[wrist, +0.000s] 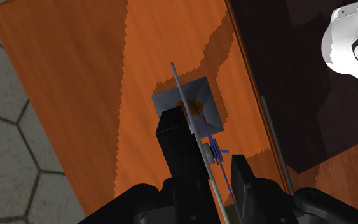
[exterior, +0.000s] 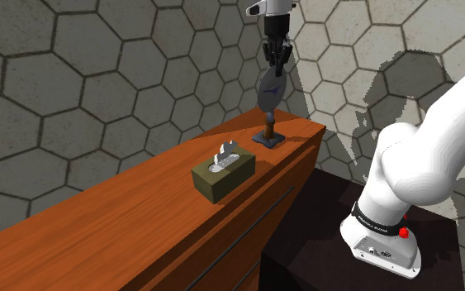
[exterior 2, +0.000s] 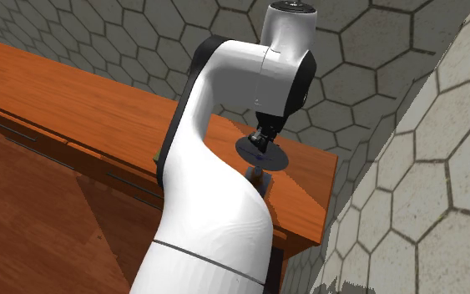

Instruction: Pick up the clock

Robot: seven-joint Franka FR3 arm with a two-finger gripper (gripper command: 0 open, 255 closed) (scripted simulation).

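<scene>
Nearest you in the shoulder view, the white arm (exterior: 412,165) rises from its dark stand (exterior: 305,240), just beside the wooden bench (exterior: 123,223). Midway along the bench top sits an olive tissue box (exterior: 222,177) with a white tissue poking out of its slot. Past it, at the bench's far end, you have the clock (exterior: 269,93): a thin round disc upright on a short post, its square base resting on the wood. The tool (exterior: 277,68) hangs above it, pointing down, its 2 fingers (wrist: 174,137) parted and straddling the disc's upper rim. In the wrist view 1 finger lies close against the disc's back, while a gap shows between the other finger and the face with its blue hands, so nothing is gripped. Behind stands the grey hexagon-tiled wall (exterior: 73,83).
</scene>
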